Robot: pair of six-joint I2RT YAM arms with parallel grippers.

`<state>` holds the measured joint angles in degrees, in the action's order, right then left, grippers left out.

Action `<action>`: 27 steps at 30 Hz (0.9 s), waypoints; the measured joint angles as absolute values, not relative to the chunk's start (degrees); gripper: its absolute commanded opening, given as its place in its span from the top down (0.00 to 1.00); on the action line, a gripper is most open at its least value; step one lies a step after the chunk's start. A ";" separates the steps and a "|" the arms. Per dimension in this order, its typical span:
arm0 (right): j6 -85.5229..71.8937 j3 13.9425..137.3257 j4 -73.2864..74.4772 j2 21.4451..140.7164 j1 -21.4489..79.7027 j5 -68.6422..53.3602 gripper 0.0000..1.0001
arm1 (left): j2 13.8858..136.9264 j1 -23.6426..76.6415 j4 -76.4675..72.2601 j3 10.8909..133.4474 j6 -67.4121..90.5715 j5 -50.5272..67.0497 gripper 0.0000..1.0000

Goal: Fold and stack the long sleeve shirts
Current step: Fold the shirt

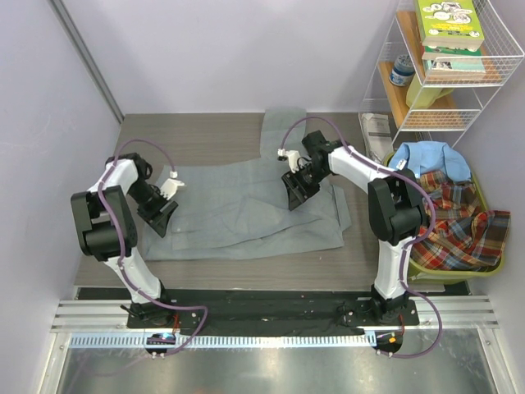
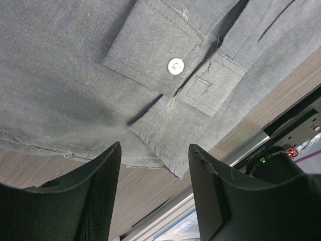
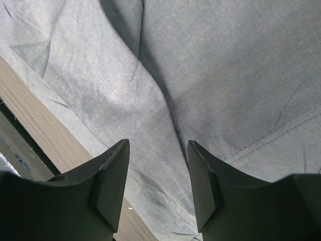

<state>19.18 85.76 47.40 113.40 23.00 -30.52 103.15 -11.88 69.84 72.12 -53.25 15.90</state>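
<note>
A plain grey long sleeve shirt lies spread across the wooden table, with a strip of it reaching toward the back wall. My left gripper hangs open over its left edge. The left wrist view shows a buttoned cuff and the hem just beyond that gripper, nothing between the fingers. My right gripper stands open above the shirt's right half. In the right wrist view, creased grey cloth lies under it, not pinched. A light blue shirt and a red-green plaid shirt are heaped at the right.
The blue and plaid shirts fill a lime green basket at the table's right edge. Behind it stands a white wire shelf with books. A printed sheet lies at the back right. Walls close in left and behind.
</note>
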 measured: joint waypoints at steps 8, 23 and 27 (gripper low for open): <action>19.09 86.06 47.27 114.91 23.03 -32.51 0.42 | 105.71 -11.88 70.11 72.23 -54.52 14.26 0.42; 17.91 87.99 47.18 116.44 23.07 -33.58 0.41 | 107.11 -10.81 68.84 72.10 -54.48 14.09 0.46; 17.85 88.20 47.20 116.88 23.14 -33.63 0.41 | 107.83 -10.46 68.38 71.88 -54.46 14.06 0.46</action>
